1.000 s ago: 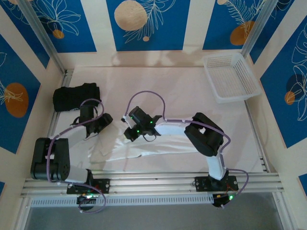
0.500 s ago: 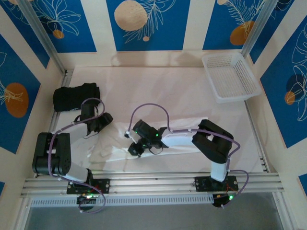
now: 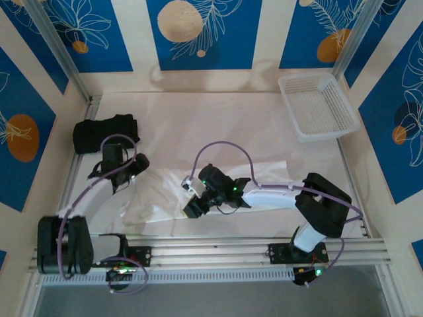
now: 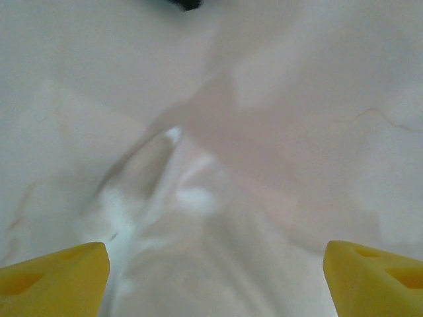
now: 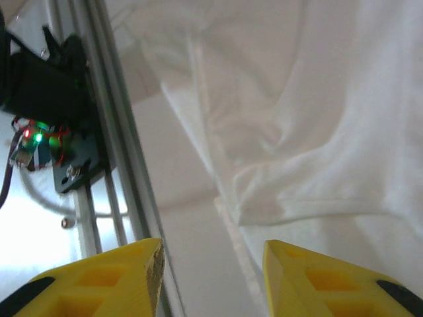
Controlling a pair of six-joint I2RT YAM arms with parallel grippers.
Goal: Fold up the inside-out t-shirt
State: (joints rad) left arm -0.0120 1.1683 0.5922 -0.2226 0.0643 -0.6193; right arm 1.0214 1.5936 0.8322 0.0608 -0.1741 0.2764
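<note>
Seen from above, the left gripper (image 3: 130,170) hangs spread and empty over the inside-out t-shirt (image 3: 155,206). The shirt lies flat along the table's near side, well apart from the white basket (image 3: 318,105). The right gripper (image 3: 195,206) is stretched low across it near the aluminium rail (image 3: 211,247). Left wrist: yellow fingertips (image 4: 53,277) stand wide apart above rumpled cloth. Right wrist: jaws partly open, grasping nothing, at the shirt's edge beside the rail.

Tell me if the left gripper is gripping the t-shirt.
No, the left gripper has its fingers wide apart over the white t-shirt, nothing between them.
</note>
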